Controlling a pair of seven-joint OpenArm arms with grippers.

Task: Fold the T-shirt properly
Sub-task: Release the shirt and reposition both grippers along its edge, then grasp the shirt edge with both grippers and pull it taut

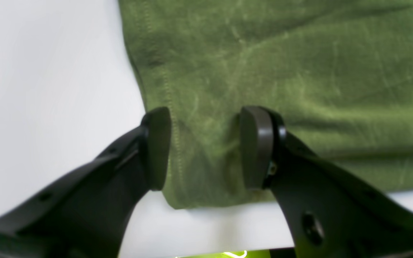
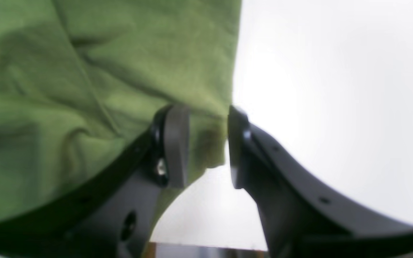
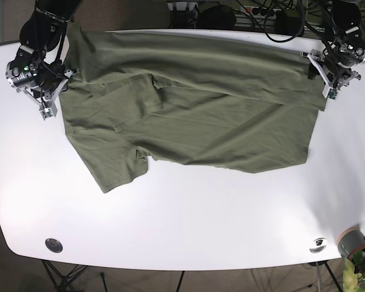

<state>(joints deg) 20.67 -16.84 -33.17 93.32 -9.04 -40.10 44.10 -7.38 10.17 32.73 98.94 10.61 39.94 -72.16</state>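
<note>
**T-shirt with one lengthwise fold laid, both ends bracketed by grippers**

T-shirt (image 3: 194,115), olive green, lies spread across the far half of the white counter (image 3: 188,225), its long axis running left to right in the base view. At that view's left edge, the right gripper (image 3: 48,91) sits at the sleeve-and-shoulder end. In the right wrist view the right gripper (image 2: 206,147) stands partly open, its jaws on either side of a hanging fold of cloth at the garment's edge; one pad (image 2: 176,145) appears to touch the fabric, while the other stands just clear of it, so no firm pinch is evident.

Moving rightward, the far long edge has been turned over toward the middle, forming a doubled band along the top of the garment. A short sleeve (image 3: 118,167) still juts out toward the near side, unfolded, and the lower body panel remains a single layer.

At the base view's right edge, the left gripper (image 3: 325,76) sits at the hem end. In the left wrist view the left gripper (image 1: 204,147) is partly open, jaws straddling the stitched corner of the hem, with cloth flat on the counter between them and not clamped.

Judged progress: an early stage. One lengthwise fold appears complete; the opposite side, the sleeve, and the crosswise folds remain.
</note>
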